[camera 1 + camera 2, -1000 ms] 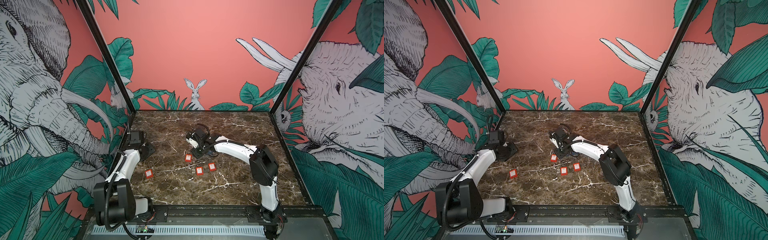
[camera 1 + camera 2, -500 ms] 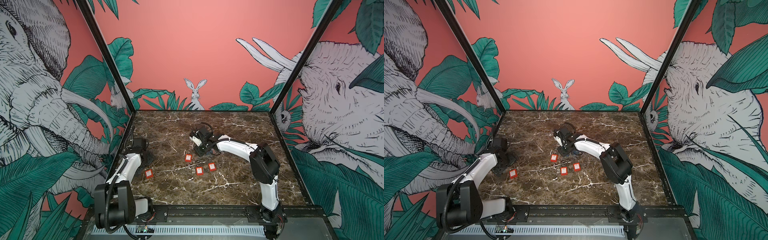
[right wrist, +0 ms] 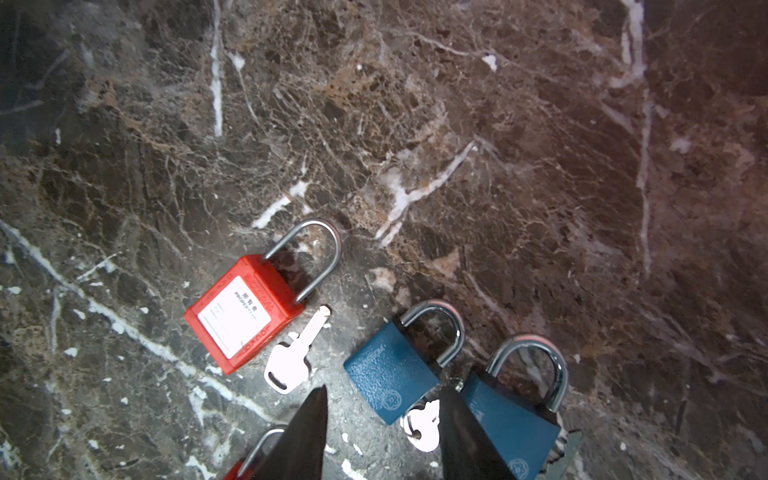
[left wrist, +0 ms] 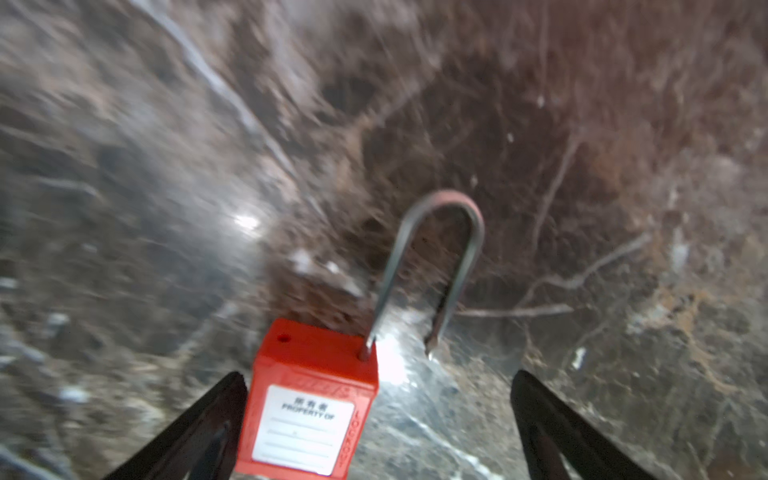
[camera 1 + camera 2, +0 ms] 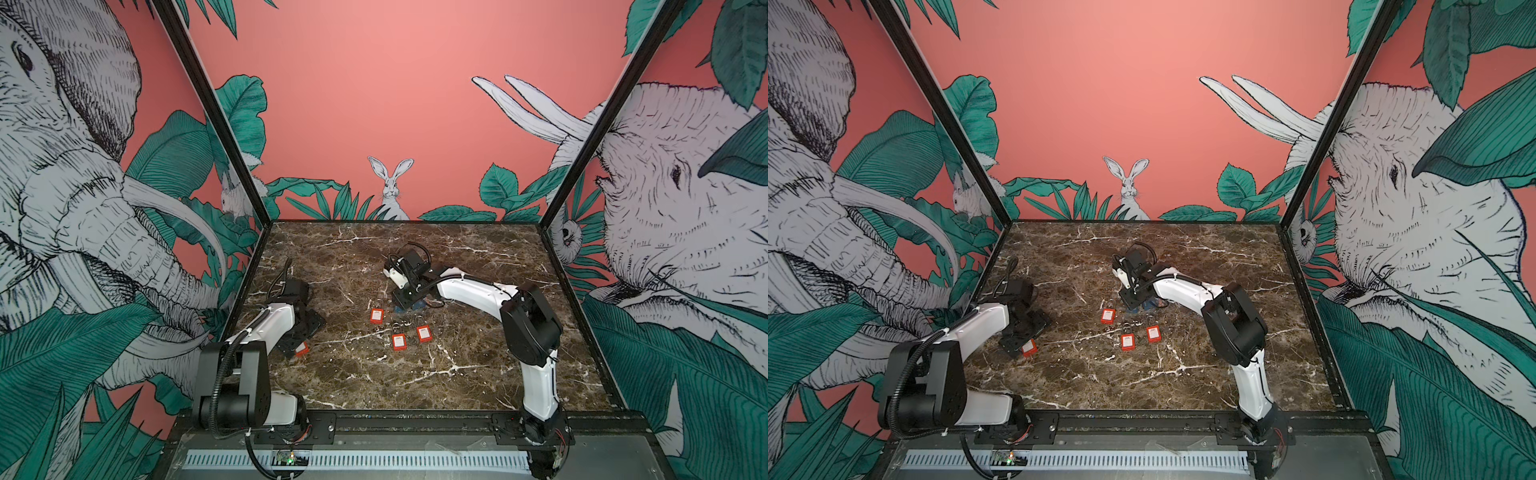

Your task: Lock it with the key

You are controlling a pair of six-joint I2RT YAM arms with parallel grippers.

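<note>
Your left gripper point(image 4: 378, 374) is standing spread wide and is gripping nothing. A red padlock point(image 4: 307, 411) is lying on the marble table point(image 4: 623, 208) between its fingers, close against one and well apart from the other. Its shackle point(image 4: 436, 266) is hanging swung open, the free end clear of the body. In both top views that padlock is sitting toward eight o'clock of the table's middle, half hidden under the gripper.

Your right gripper point(image 3: 382, 399) is hovering near the table's middle with its fingers partly apart, and nothing is showing clamped between them. A blue padlock point(image 3: 395, 370) is lying below the gap, with a key point(image 3: 422, 424) peeking out from under it and a second blue padlock point(image 3: 511, 419) just beside. A loose key point(image 3: 291, 357) is lying between the blue padlock and another red padlock point(image 3: 245, 313), which in the top views is sitting at eight o'clock of this gripper. Two more red padlocks point(image 5: 398, 341) are lying at five and six o'clock of it.
</note>
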